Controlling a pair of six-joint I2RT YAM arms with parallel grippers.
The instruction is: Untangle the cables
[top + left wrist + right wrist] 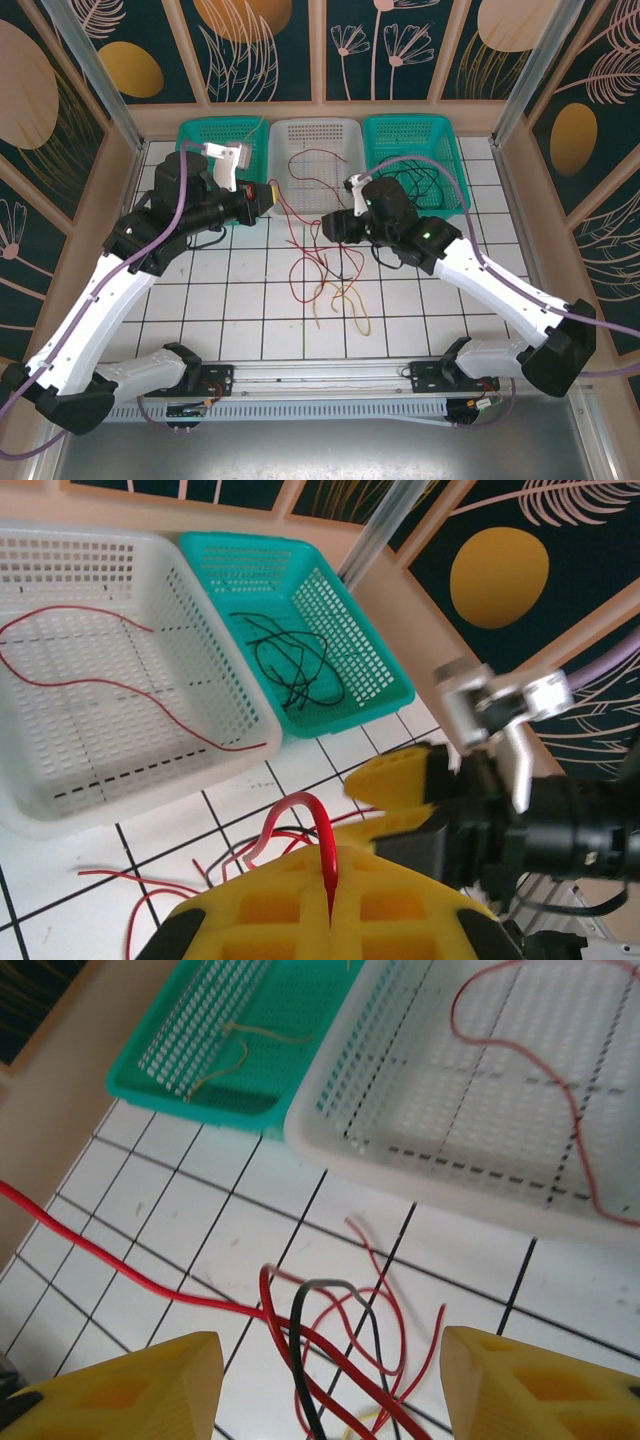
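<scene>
A tangle of red, black and pale yellow cables (325,270) lies on the white gridded table between the arms. My left gripper (262,197) is shut on a red cable (322,825) that arches up out of its yellow jaws (330,885) and runs down to the tangle. My right gripper (336,228) hovers well above the tangle, open (330,1385), with a red strand (150,1275) and a black strand (300,1360) passing between its fingers untouched. One of its yellow fingers (400,780) appears close in the left wrist view.
At the back stand three baskets. The white middle basket (313,122) holds a red cable (310,160). The right teal basket (440,125) holds a black cable (295,665). The left teal basket (200,135) holds a pale yellow cable (235,1045).
</scene>
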